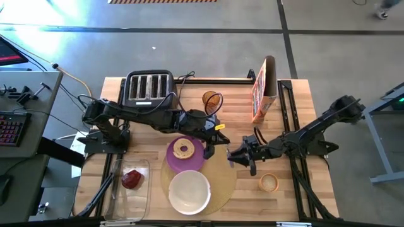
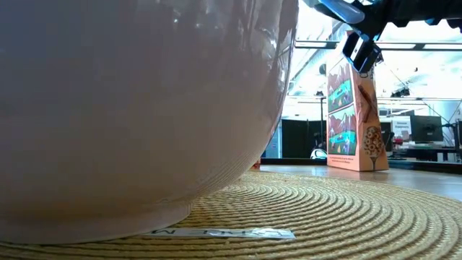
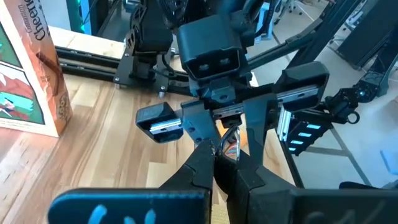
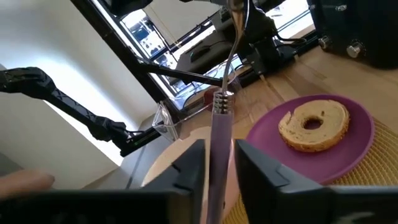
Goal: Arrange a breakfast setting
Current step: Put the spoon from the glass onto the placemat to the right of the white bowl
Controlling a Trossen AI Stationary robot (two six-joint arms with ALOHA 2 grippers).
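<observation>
High view, placemat (image 1: 222,183): lay at the table's front centre, white bowl (image 1: 189,191) on it, purple plate (image 1: 185,154) with bagel (image 1: 184,149) overlapping its back edge.
Spoon (image 4: 219,112): clamped upright between the right gripper (image 1: 238,155)'s fingers, over the placemat's right edge.
Left gripper (image 1: 211,142): just beside the plate, fingers pinched on the spoon's far end.
Dark red piece (image 1: 132,179): inside the clear container (image 1: 129,202), front left.

high: overhead, straight down, whole table (image 1: 297,94) and both arms | low: table-top height, pressed close to white bowl (image 2: 137,108) filling frame left, looking across placemat (image 2: 325,217) to cereal box (image 2: 354,119) | left wrist: faces right arm, box upper left | right wrist: close on purple plate (image 4: 348,146), shared with high
</observation>
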